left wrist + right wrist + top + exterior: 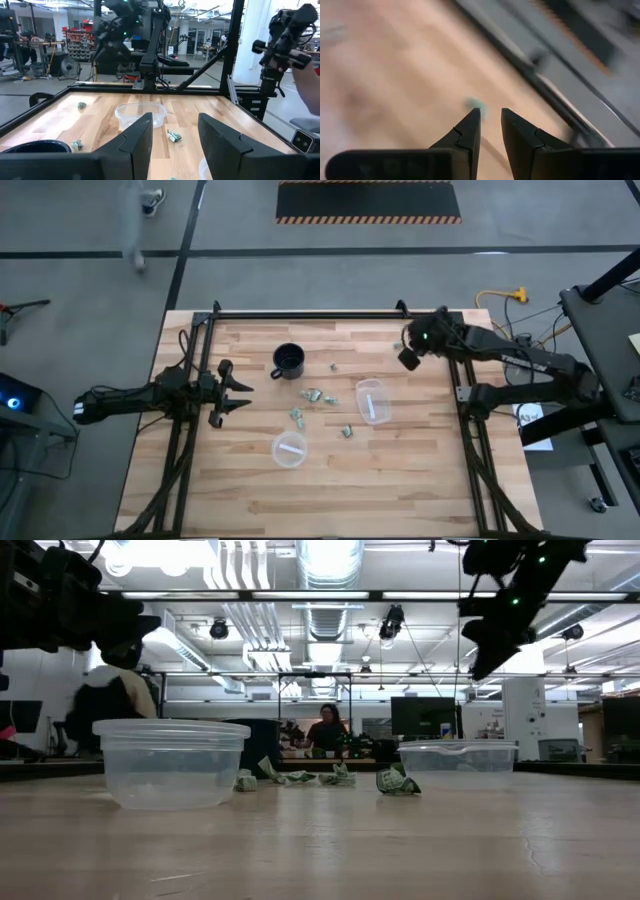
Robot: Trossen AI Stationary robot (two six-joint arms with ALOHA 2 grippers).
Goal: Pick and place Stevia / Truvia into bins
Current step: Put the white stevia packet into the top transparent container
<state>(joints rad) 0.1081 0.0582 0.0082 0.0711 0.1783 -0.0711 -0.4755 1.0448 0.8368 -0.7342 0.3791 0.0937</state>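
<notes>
Right gripper raised over the table's far right corner, fingers narrowly parted, empty; its wrist view shows a pale green sachet below. Left gripper spread, empty, at left edge. Oblong clear plastic tub holds a white sachet; high view alone shows this.

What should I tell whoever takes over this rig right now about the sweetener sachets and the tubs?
Left tool: open, empty, waiting at the table's left side.
Right tool: raised near the far right corner, jaws narrowly apart, nothing visibly held; a small green sachet lies below it.
Round clear plastic tub and oblong clear plastic tub each hold something white.
Still loose: pale green paper sachets clustered between the black mug and the tubs, plus strays.
Left: bin all loose sachets.
</notes>
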